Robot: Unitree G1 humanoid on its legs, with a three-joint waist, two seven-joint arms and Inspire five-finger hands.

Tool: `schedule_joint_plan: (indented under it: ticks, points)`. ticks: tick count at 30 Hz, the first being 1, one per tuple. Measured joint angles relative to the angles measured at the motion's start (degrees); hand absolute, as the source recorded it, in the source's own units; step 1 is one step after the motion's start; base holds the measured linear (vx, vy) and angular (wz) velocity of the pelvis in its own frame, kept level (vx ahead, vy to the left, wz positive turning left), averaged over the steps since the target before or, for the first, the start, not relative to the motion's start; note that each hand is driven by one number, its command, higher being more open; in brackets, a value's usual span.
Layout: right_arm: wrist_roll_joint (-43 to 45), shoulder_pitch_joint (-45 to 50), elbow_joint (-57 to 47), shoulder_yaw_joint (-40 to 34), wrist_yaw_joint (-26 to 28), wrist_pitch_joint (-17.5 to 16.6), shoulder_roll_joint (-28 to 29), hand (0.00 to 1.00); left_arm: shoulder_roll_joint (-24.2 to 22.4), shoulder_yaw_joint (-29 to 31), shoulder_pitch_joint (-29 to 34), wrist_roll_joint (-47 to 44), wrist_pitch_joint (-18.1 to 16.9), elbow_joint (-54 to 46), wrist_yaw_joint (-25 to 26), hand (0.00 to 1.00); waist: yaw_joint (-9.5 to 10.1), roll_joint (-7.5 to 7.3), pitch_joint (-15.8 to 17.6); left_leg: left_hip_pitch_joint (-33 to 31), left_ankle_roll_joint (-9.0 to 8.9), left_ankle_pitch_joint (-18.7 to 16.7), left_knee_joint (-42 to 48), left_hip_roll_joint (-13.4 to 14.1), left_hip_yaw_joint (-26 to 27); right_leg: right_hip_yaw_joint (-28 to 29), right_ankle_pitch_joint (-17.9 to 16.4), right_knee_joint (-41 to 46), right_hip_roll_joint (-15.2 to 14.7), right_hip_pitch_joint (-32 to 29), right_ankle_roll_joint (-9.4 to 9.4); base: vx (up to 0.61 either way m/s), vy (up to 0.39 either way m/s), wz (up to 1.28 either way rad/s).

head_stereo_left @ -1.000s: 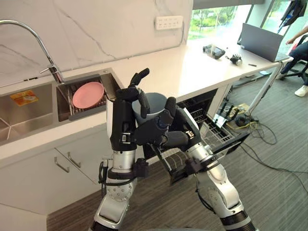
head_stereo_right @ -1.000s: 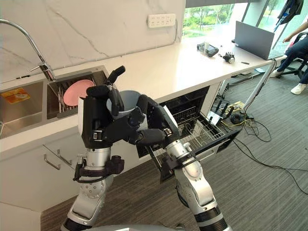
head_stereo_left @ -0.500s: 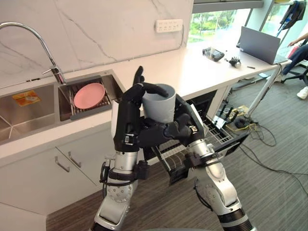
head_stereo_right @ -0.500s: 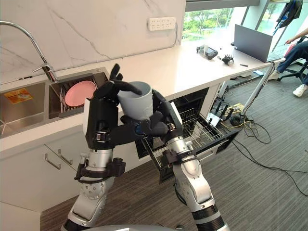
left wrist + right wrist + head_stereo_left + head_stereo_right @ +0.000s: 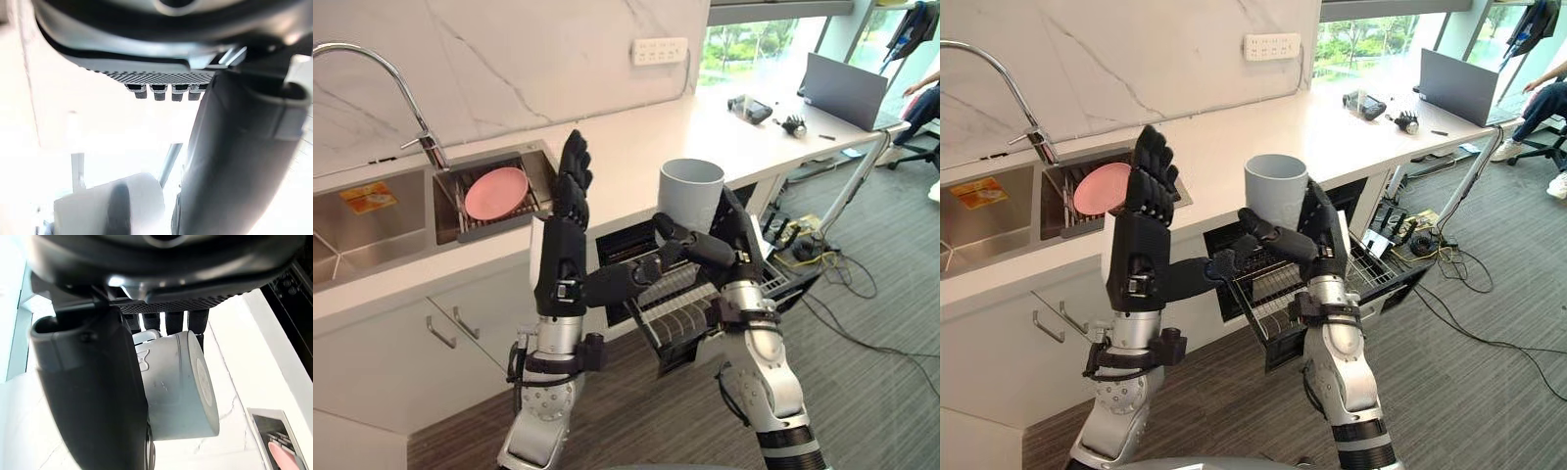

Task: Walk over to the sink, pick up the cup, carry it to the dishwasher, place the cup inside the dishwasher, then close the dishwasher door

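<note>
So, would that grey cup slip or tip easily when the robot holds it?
Probably rigid: the cup looks undistorted where the right hand curls round it. Its smooth wall may be slippery. Tall and gripped near the base, it might tip.

The dishwasher's rack (image 5: 1273, 286) is pulled out over the lowered door (image 5: 1278, 345). Its top lies open, with wire tines standing in it. The desk (image 5: 705, 137) edge overhangs the dark opening behind the rack, so the way in there is low, under that edge. The right hand (image 5: 715, 250), curled round the upright cup (image 5: 690, 191), hangs above the rack with free air beneath. The left hand (image 5: 570, 191), fingers straight, stands upright left of the rack, before the sink (image 5: 372, 245). An open gap parts the two hands. To the right, a slanted desk leg (image 5: 850, 176) and cables (image 5: 827, 257) on the floor (image 5: 891, 392) bound the room beside the door.
</note>
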Motion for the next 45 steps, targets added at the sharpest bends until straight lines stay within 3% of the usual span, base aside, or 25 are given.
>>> schedule_joint_plan:
  ticks: [4, 7, 8, 12, 16, 19, 20, 26, 33, 35, 40, 45]
  points:
    - [-3.22, 0.11, 0.01, -6.77, -1.08, 0.01, -1.70, 0.00, 1.23, 2.27, 2.99, 0.73, 3.86, 1.40, -4.53, 1.00, 0.25, -0.52, 0.36, -1.24, 0.07, 0.40, 0.16, -0.29, -1.36, -1.22, 0.06, 0.00, -0.34, -0.31, 0.07, -0.06, -0.001, 0.19]
    - [-3.50, -4.21, 4.31, -11.02, -1.39, -0.36, -6.96, 0.00, 5.41, 0.82, 3.19, 5.95, 6.16, 5.89, -11.00, 1.00, 0.48, -1.13, 2.12, -5.51, 0.14, 1.23, 0.48, -0.72, -2.58, -2.32, 0.93, 0.00, -0.80, -3.61, -0.12, -0.10, 0.009, 0.19]
    - [-3.77, -5.34, 5.80, -11.45, -1.47, -0.44, -7.83, 0.00, 6.03, 0.14, 3.18, 6.48, 6.76, 7.21, -11.81, 1.00, 0.46, -1.15, 2.69, -5.88, 0.02, 1.42, 0.29, -0.81, -2.67, -2.41, 1.08, 0.00, -0.87, -4.01, -0.12, -0.08, 0.017, 0.11]
    - [-4.57, -7.47, 13.93, -11.62, -1.93, 0.34, -10.36, 0.00, 6.63, -1.44, 5.17, 5.09, 15.47, 19.37, -12.86, 1.00, 0.90, -1.09, 4.17, -5.98, 0.30, 2.69, -0.82, -0.78, -3.57, -3.40, 1.14, 0.02, -0.79, -4.28, -0.01, 0.01, -0.008, 0.11]
    - [-10.65, -7.26, 23.11, -10.45, 0.01, 4.48, -11.96, 0.00, 5.86, 2.27, 7.69, -1.28, 18.61, 30.78, -13.50, 1.00, 2.59, -1.04, 4.20, -4.43, 0.28, 2.70, -0.76, -0.93, -5.29, -5.18, 1.10, 0.02, -0.98, -1.96, 0.01, 0.08, -0.002, 0.26]
    - [-13.64, -7.36, 29.53, -9.48, 2.39, 6.46, -12.28, 0.00, 5.34, 5.51, 8.40, -4.34, 18.51, 37.39, -14.18, 1.00, 3.76, -1.00, 4.22, -3.08, 0.21, 2.66, -0.95, -1.19, -6.82, -6.47, 1.05, 0.01, -1.25, 0.22, 0.07, -0.01, 0.038, 0.32]
    - [-15.69, -8.38, 33.85, -8.69, 4.06, 7.11, -12.29, 0.00, 4.76, 8.16, 8.42, -5.52, 17.98, 42.63, -14.26, 1.00, 4.96, -1.02, 4.21, -2.99, 0.32, 2.76, -0.93, -1.63, -7.19, -6.97, 0.89, 0.00, -1.62, 0.60, 0.30, -0.07, 0.048, 0.19]
    - [-18.93, -12.07, 46.50, -7.19, 6.61, 9.71, -12.98, 0.00, 2.95, 16.64, 9.86, -5.52, 18.18, 57.42, -14.45, 1.00, 6.61, -0.76, 4.03, -2.95, 0.42, 5.34, -3.94, -2.87, -10.14, -10.07, 0.04, -0.01, -2.48, 1.14, 1.40, -0.08, 0.008, 0.25]
    - [-18.85, -19.00, 60.46, -6.88, 5.19, 12.12, -15.16, 0.00, 2.73, 21.46, 10.93, -5.45, 18.24, 59.14, -15.72, 1.00, 9.69, -1.03, 4.69, -5.70, 0.30, 8.37, -6.12, -3.01, -13.91, -13.91, 0.21, -0.01, -2.33, -0.46, 1.18, -0.05, -0.006, 0.31]
    - [-18.16, -23.59, 63.99, -7.13, 3.63, 12.14, -16.28, 0.00, 2.91, 21.56, 10.04, -5.45, 18.16, 59.15, -16.09, 1.00, 10.71, -0.86, 5.80, -8.75, 0.20, 9.29, -6.13, -3.00, -14.62, -14.45, 0.57, -0.01, -2.21, -2.97, 0.74, -0.06, 0.018, 0.23]
    - [-13.70, -35.03, 69.87, -10.47, -2.87, 12.10, -20.29, 0.00, 2.91, 22.62, 6.35, -5.47, 17.58, 59.22, -16.60, 1.00, 14.20, -0.41, 13.93, -13.41, -0.03, 12.07, -6.15, -2.75, -17.27, -16.32, 1.67, 0.02, -1.52, -6.68, -0.46, -0.02, -0.009, 0.25]
    - [-11.39, -37.58, 69.86, -10.96, -4.58, 12.09, -20.28, 0.00, 2.70, 22.58, 5.94, -5.54, 16.54, 60.18, -16.32, 1.00, 15.63, -0.53, 16.37, -14.61, 0.03, 12.18, -6.16, -3.30, -18.29, -17.00, 1.69, 0.03, -2.05, -7.35, -0.45, 0.04, -0.013, 0.13]
